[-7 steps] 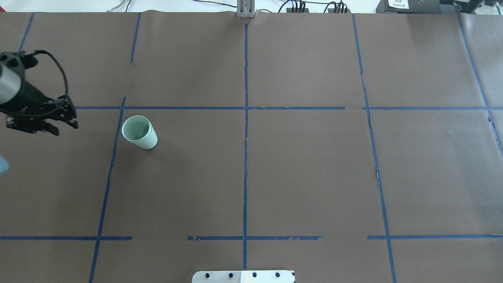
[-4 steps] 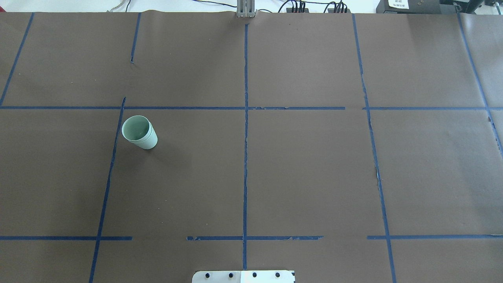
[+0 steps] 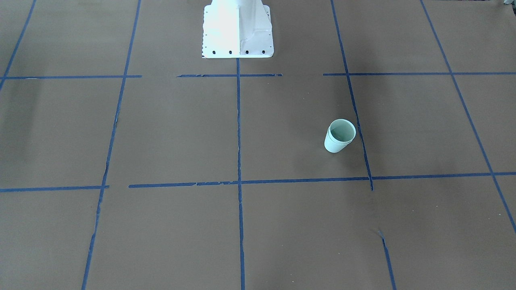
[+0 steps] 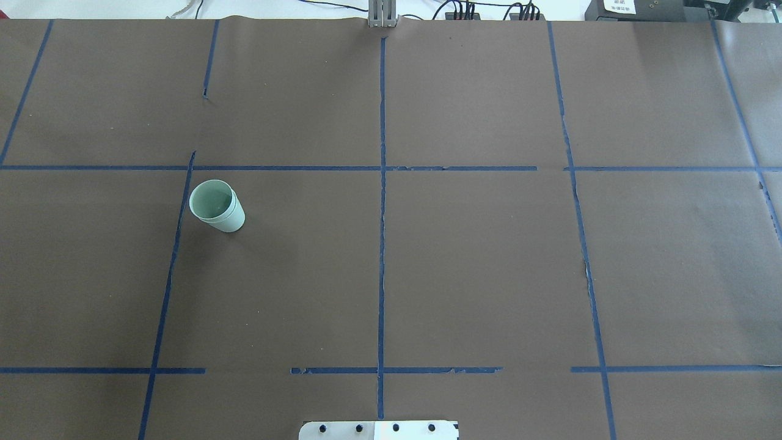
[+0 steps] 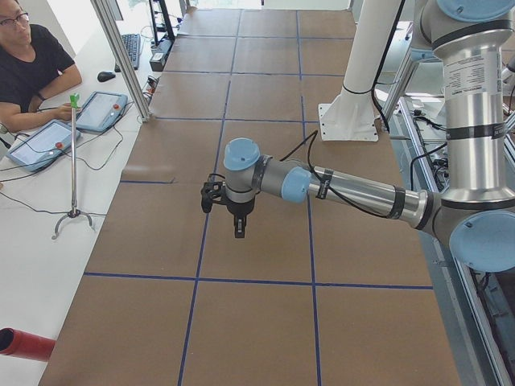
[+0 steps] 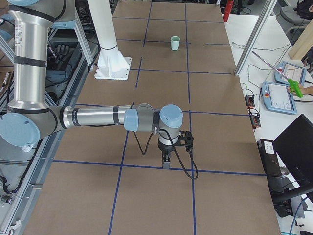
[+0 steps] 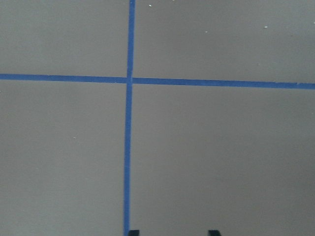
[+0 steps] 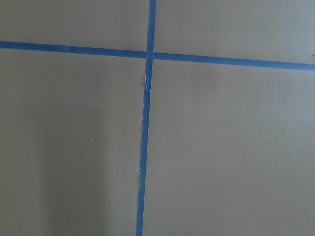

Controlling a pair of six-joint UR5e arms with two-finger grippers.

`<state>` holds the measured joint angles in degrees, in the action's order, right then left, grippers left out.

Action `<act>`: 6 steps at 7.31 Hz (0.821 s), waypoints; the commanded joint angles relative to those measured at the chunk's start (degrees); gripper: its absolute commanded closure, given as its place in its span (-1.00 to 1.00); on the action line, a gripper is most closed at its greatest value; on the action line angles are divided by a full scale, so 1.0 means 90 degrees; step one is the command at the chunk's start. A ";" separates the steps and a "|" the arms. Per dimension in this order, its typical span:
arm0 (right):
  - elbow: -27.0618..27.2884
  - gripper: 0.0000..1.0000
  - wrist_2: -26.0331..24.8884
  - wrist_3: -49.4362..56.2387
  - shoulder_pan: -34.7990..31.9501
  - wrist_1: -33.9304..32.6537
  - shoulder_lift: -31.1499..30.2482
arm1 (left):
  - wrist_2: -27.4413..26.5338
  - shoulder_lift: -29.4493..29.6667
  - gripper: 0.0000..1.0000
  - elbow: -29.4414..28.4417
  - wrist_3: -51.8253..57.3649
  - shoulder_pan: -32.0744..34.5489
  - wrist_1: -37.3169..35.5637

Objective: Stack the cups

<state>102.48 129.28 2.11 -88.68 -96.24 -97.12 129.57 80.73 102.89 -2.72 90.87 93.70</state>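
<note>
The two pale mint-green cups (image 4: 217, 206) stand upright, one nested inside the other, on the brown table at the robot's left. They also show in the front-facing view (image 3: 340, 136) and far off in the exterior right view (image 6: 175, 43). No gripper touches them. My left gripper (image 5: 239, 229) hangs over the bare table in the exterior left view. In the left wrist view its two fingertips (image 7: 132, 232) stand apart with nothing between them. My right gripper (image 6: 166, 163) points down over a tape crossing, and I cannot tell whether it is open or shut.
Blue tape lines (image 4: 382, 214) divide the brown table into squares. The robot's white base plate (image 3: 238, 28) sits at the table's near middle edge. An operator (image 5: 24, 64) sits beside tablets and a thin stand (image 5: 74, 161) past the far table edge.
My left gripper, at the overhead view's left edge one second ago, has moved out of that view. The nested cups have not moved.
</note>
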 commanded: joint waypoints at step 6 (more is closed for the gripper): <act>0.0000 -1.00 0.0001 0.0000 0.0000 0.0000 0.0000 | 0.0643 0.0132 -0.31 -0.0377 0.0185 0.0411 -0.0411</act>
<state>102.48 129.29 2.11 -88.68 -96.24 -97.12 135.22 81.86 99.80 -0.62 94.77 90.09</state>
